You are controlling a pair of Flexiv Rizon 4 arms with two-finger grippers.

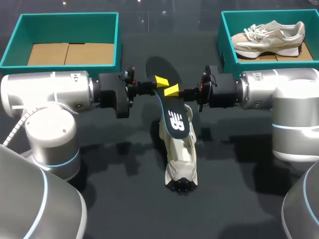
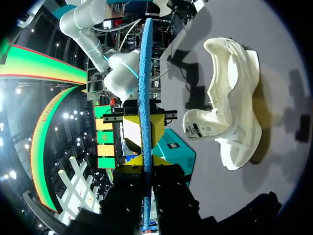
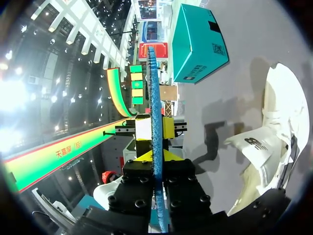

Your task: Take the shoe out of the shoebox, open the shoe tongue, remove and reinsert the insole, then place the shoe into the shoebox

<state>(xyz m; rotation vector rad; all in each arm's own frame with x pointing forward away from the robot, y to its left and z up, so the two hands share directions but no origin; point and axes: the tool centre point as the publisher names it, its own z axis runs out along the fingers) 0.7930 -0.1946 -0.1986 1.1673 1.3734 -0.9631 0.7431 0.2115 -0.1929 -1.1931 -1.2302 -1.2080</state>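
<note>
Insole [image 1: 172,117] held off the worktop [image 1: 99,199] at mid-table, its lower end over the opening of the shoe [image 1: 182,159]. The shoe lies heel toward the near edge. Left gripper [image 1: 160,81] and right gripper [image 1: 172,90] both clamp the insole's upper part from opposite sides. Left shoebox [image 1: 12,42] sits at the far left corner. Right shoebox [image 1: 222,35], at the far right, holds a second shoe [image 1: 269,36].

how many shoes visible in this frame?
2. One cream lace-up sneaker lies on the black table, partly under the black insole. A second cream sneaker sits in the right teal shoebox. The left teal shoebox shows only cardboard.
</note>
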